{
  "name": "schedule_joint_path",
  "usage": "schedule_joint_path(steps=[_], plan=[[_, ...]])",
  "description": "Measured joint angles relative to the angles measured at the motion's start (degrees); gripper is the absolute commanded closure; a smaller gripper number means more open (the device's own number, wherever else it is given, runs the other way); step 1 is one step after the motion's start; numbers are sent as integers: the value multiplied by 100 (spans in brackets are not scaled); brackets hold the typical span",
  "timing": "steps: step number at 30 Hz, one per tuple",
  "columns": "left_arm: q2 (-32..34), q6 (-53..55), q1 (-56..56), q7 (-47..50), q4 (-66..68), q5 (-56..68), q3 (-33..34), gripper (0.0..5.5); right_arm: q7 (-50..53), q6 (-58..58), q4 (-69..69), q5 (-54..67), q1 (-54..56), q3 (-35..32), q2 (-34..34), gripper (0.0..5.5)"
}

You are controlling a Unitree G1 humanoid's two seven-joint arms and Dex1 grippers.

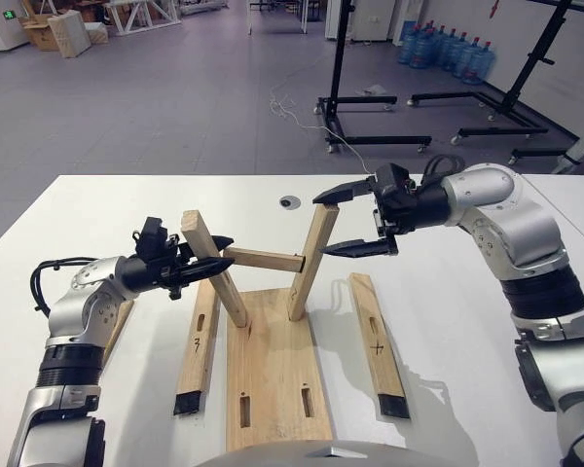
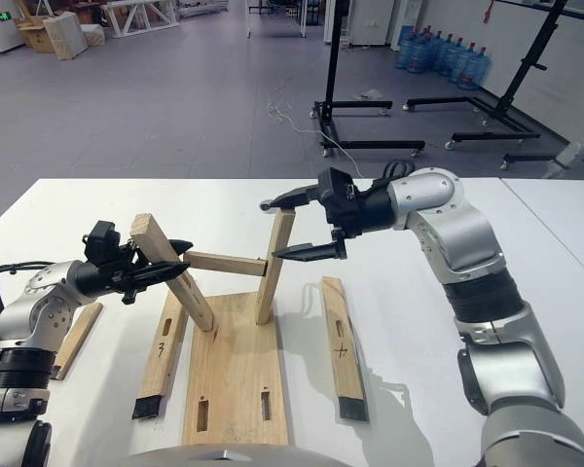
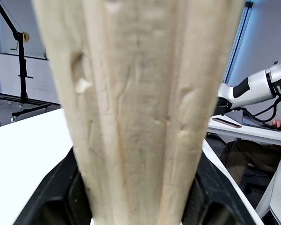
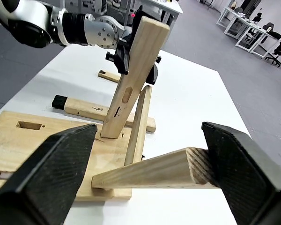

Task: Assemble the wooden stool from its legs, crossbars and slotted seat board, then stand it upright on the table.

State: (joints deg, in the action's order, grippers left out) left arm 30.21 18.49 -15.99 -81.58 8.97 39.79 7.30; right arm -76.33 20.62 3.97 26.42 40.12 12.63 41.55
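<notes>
The slotted seat board (image 1: 273,375) lies flat near the table's front edge. Two legs stand slanted on it, joined by a crossbar (image 1: 264,259). My left gripper (image 1: 202,264) is shut on the left leg (image 1: 222,284) near its upper half. In the left wrist view that leg (image 3: 140,103) sits between the dark fingers (image 3: 56,197). My right gripper (image 1: 323,226) is open, with one finger above and one below the top of the right leg (image 1: 307,272). In the right wrist view this leg (image 4: 154,173) lies between the spread fingers (image 4: 56,168) with a gap only on the left side.
A loose leg (image 1: 199,350) marked 3 lies left of the board. Another loose leg (image 1: 378,342) with a cross mark lies to its right. A short wooden piece (image 1: 117,326) rests under my left arm. A round hole (image 1: 289,202) is in the tabletop behind.
</notes>
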Motion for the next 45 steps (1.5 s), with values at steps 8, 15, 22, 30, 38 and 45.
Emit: schedule_joint_path(steps=[8, 15, 22, 30, 38, 45], plan=[[-27, 48, 17, -2, 19, 43, 48, 349, -140, -343, 107, -244, 167, 262, 272, 141], [-84, 36, 127, -13, 144, 130, 147, 349, -153, -699, 118, -450, 256, 479, 389, 141], [-128, -36, 180, -81, 382, 175, 206, 349, -170, -900, 127, -519, 312, 580, 395, 141], [-125, -67, -259, -147, 1117, 122, 48, 349, -170, -946, 169, -554, 357, 644, 413, 141], [4, -254, -508, -335, 1438, 20, -169, 349, -178, -1032, 198, -605, 381, 696, 449, 141], [63, -256, -387, -311, 1251, 18, -248, 349, -179, -1221, 147, -641, 381, 728, 479, 141]])
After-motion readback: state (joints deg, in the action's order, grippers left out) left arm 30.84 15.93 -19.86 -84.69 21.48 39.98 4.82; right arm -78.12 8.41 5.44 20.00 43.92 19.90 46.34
